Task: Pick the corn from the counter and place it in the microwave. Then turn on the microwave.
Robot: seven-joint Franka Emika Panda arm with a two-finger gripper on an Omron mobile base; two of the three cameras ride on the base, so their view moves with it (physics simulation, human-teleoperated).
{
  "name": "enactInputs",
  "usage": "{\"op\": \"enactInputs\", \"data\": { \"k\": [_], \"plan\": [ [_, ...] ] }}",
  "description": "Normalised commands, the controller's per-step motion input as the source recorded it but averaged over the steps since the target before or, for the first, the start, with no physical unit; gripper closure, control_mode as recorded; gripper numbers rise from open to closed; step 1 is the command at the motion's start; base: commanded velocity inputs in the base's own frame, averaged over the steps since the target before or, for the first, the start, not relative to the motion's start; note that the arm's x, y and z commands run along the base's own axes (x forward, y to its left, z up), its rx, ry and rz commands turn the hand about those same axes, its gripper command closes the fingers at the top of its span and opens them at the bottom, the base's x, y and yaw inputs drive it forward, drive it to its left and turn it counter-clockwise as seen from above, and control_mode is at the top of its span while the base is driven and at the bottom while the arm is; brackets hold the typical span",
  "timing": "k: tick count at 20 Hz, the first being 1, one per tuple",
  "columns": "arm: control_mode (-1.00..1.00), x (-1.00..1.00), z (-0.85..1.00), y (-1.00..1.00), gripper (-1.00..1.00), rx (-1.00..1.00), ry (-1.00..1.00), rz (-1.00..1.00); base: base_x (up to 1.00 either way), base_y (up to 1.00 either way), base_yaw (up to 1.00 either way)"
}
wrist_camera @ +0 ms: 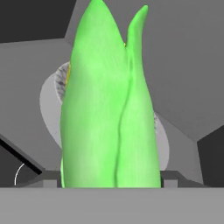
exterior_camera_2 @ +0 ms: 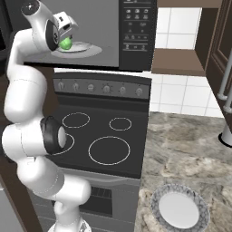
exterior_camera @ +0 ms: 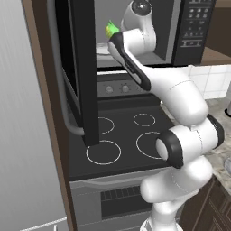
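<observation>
The corn (wrist_camera: 107,109) stands tall and green in the hand view, held between my finger pads, with the white round plate (wrist_camera: 49,109) behind it. From the base cameras the corn (exterior_camera: 111,30) (exterior_camera_2: 66,43) is a small green and yellow shape inside the microwave (exterior_camera_2: 136,31), just above the plate (exterior_camera_2: 86,49). My gripper (exterior_camera_2: 65,40) is shut on the corn, reaching through the opening. The microwave door (exterior_camera: 83,72) hangs wide open to the left. The button panel (exterior_camera: 195,27) is at the right of the opening.
Below the microwave lies the black stovetop (exterior_camera_2: 102,140) with white rings and a knob row (exterior_camera_2: 104,88). The marbled counter (exterior_camera_2: 190,149) stretches to the right, carrying a patterned plate (exterior_camera_2: 180,210). A grey fridge wall (exterior_camera: 22,135) stands on the left.
</observation>
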Motion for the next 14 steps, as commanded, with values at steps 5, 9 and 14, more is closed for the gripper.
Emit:
{"op": "enactInputs", "data": {
  "k": [5, 9, 14],
  "plan": [
    [-1.0, 0.24, 0.0, 0.07, 1.0, 0.0, 0.0, 0.0, 0.0, 0.0, 0.0],
    [-1.0, 0.28, 0.0, 0.03, 1.0, 0.0, 0.0, 0.0, 0.0, 0.0, 0.0],
    [-1.0, 0.33, 0.0, 0.02, 1.0, 0.0, 0.01, 0.0, 0.0, 0.0, 0.0]
  ]
}}
